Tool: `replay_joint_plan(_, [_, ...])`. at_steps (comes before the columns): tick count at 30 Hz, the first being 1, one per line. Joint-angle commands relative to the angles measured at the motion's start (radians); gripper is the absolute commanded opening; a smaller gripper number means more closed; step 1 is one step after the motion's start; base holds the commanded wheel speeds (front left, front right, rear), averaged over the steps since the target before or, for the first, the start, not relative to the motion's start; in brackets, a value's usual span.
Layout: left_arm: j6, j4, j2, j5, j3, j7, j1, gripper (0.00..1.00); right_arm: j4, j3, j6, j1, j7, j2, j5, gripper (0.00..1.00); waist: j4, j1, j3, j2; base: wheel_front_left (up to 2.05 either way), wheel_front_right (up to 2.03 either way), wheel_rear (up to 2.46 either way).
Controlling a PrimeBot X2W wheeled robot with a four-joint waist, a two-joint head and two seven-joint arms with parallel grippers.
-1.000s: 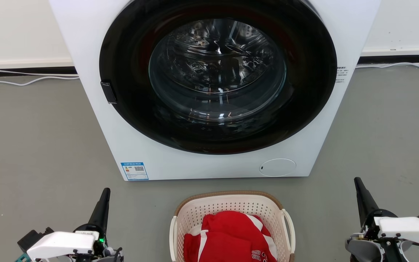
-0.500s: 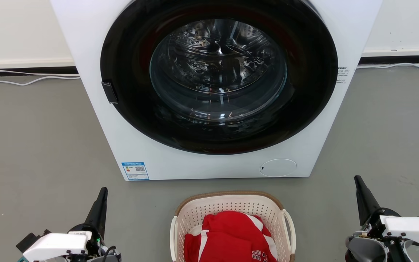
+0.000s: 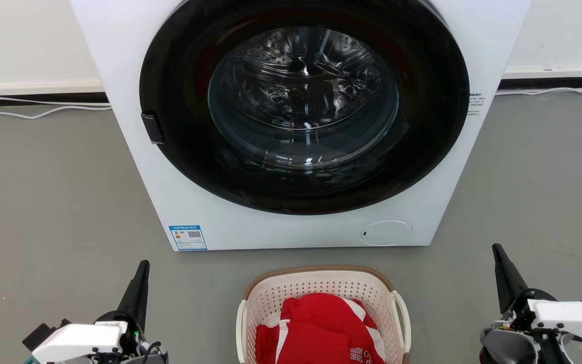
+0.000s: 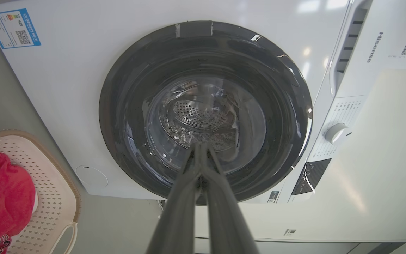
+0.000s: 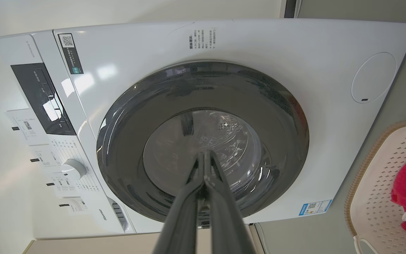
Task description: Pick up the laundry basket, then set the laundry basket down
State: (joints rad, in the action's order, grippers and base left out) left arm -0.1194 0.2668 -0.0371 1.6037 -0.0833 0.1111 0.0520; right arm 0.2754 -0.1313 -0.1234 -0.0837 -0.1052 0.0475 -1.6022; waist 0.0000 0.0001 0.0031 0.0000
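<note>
The laundry basket (image 3: 316, 285), cream-white and perforated with a brown rim and white loop handles, sits on the grey floor at the bottom centre of the head view, with red clothing (image 3: 319, 328) inside. It also edges into the left wrist view (image 4: 53, 197) and the right wrist view (image 5: 372, 197). My left gripper (image 3: 144, 265) stands at the lower left, well clear of the basket, fingers together and empty. My right gripper (image 3: 496, 248) stands at the lower right, also shut and empty. In each wrist view the fingers (image 4: 199, 148) (image 5: 204, 155) meet at the tip.
A white front-loading washing machine (image 3: 195, 212) with a round dark glass door (image 3: 303, 101) stands just behind the basket. Cables (image 3: 38, 114) run along the wall base on both sides. Grey floor lies left and right of the basket.
The grippers have hardly moved in the head view. The basket has not moved.
</note>
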Motion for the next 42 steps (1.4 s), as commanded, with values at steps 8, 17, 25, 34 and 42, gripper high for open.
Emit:
replay_joint_plan(8, [-0.011,-0.021,-0.013,0.005,-0.03,0.002,0.056,0.0,-0.031,0.017,-0.007,-0.024,-0.008,0.003,-0.006,0.0,0.0,0.0,0.0,0.0,0.0,0.0,0.0])
replay_joint_plan(17, [-0.011,-0.021,-0.013,0.005,-0.03,0.002,0.056,0.0,-0.031,0.017,-0.007,-0.024,-0.008,0.003,-0.006,0.0,0.0,0.0,0.0,0.0,0.0,0.0,0.0])
replay_joint_plan(25, [-0.011,-0.022,-0.013,0.005,-0.03,0.002,0.056,0.0,-0.031,0.017,-0.007,-0.024,-0.008,0.003,-0.006,0.0,0.0,0.0,0.0,0.0,0.0,0.0,0.0])
replay_joint_plan(34, [-0.011,-0.022,-0.013,0.005,-0.03,0.002,0.056,0.0,-0.031,0.017,-0.007,-0.024,-0.008,0.003,-0.006,0.0,0.0,0.0,0.0,0.0,0.0,0.0,0.0])
replay_joint_plan(42, [-0.011,-0.022,-0.013,0.005,-0.03,0.002,0.056,0.0,-0.031,0.017,-0.007,-0.024,-0.008,0.003,-0.006,0.0,0.0,0.0,0.0,0.0,0.0,0.0,0.0])
